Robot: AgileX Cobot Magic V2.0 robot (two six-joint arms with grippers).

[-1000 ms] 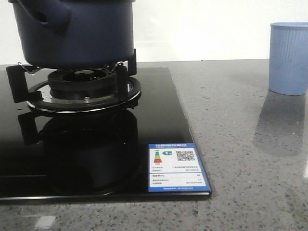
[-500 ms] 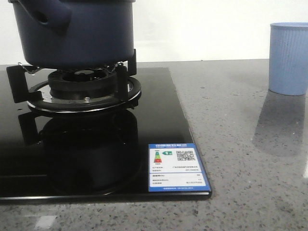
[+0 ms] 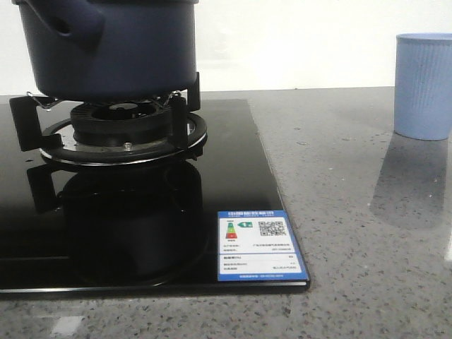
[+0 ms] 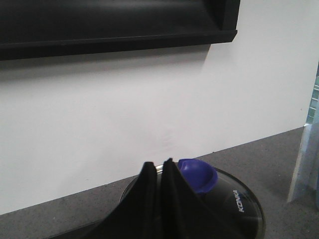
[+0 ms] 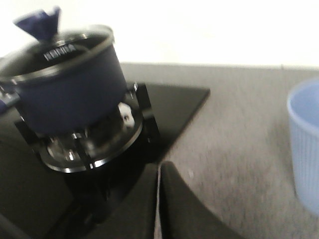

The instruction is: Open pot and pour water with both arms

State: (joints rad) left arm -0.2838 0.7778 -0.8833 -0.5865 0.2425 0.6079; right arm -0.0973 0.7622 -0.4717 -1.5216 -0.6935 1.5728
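Sitting on the burner grate (image 3: 116, 120) of the black glass cooktop (image 3: 233, 176), at the left of the front view: the pot (image 3: 106, 46), dark navy, stub handle (image 3: 67, 25) toward the camera; capped by a glass lid (image 5: 60, 47) with a blue knob (image 4: 198, 174); standing well apart to the right on the grey speckled counter (image 3: 353, 233): a light-blue ribbed cup (image 3: 424, 85). Poised over the lid, just beside the knob: left gripper (image 4: 158, 167), fingers pressed together on nothing. Raised over the counter at the cooktop's edge, aimed toward pot and cup: right gripper (image 5: 158, 172), fingers likewise together, empty.
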